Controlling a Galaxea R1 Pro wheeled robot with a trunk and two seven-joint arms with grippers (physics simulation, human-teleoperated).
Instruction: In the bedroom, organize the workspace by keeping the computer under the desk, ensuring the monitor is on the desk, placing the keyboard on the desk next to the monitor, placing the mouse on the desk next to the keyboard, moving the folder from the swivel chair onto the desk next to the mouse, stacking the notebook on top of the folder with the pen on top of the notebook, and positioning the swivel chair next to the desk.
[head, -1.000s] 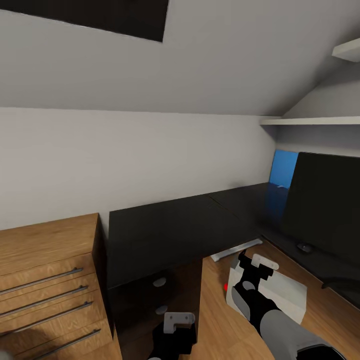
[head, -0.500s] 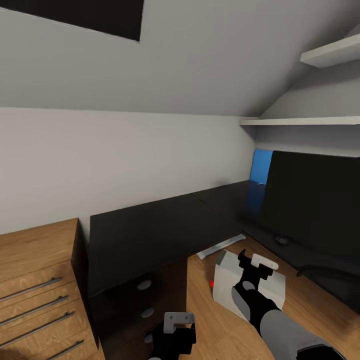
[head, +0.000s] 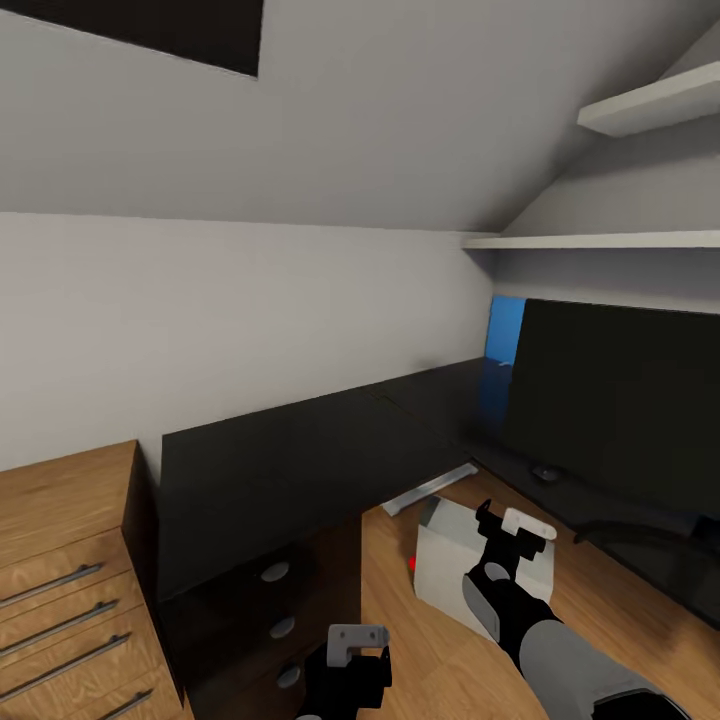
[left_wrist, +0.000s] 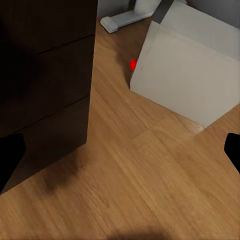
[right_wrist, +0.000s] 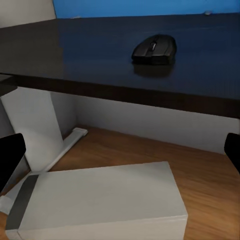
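The desk (head: 300, 450) has a glossy black L-shaped top. On its right wing stands the wide black monitor (head: 620, 410), with the small dark mouse (head: 545, 473) (right_wrist: 155, 49) in front of it. The light grey computer (head: 450, 565) (left_wrist: 190, 75) (right_wrist: 100, 202) lies on the wood floor in the desk's inner corner, a red dot at its lower corner. My right gripper (head: 497, 525) (right_wrist: 120, 152) hovers open just above the computer. Nearer me, by the drawer unit, my left gripper (head: 355, 650) (left_wrist: 120, 155) is open and holds nothing. The keyboard, folder, notebook, pen and swivel chair are out of view.
The desk's black drawer unit (head: 270, 600) with round silver knobs stands beside my left gripper. A light-wood drawer chest (head: 60, 560) is at the left. A white desk leg and foot (head: 430, 490) sit behind the computer. A blue wall panel (head: 503, 335) and white shelves (head: 600, 240) are at the right.
The whole picture has slid left, so the camera has turned right; more of the monitor and shelves shows. Both grippers keep their places in the view and stay open.
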